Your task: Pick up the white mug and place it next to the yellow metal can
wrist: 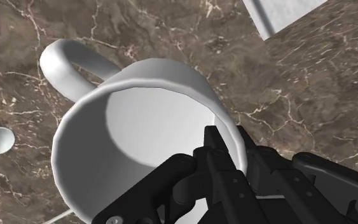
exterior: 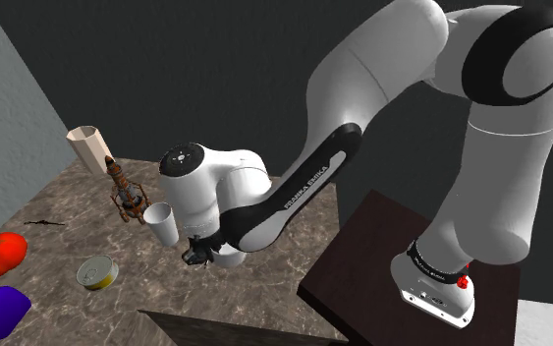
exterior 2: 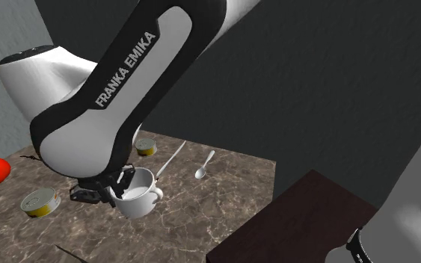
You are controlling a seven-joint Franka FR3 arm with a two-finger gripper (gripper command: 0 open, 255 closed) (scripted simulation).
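Wrist view: gripper [wrist: 227,136] pinching white mug [wrist: 142,111] rim; arm [exterior 2: 126,71] txt FRANKA EMIKA

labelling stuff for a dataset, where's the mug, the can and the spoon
mug [exterior 2: 136,205]: second exterior view, on its outer wall.
can [exterior: 96,271]: shoulder view, on its round top face.
spoon [exterior 2: 200,173]: second exterior view, on its bowl.

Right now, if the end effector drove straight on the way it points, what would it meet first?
The mug. The end effector clasps its rim and points down into it, so it would most likely press toward the mug's inner floor. Beyond that lies the table, but its distance is unclear.
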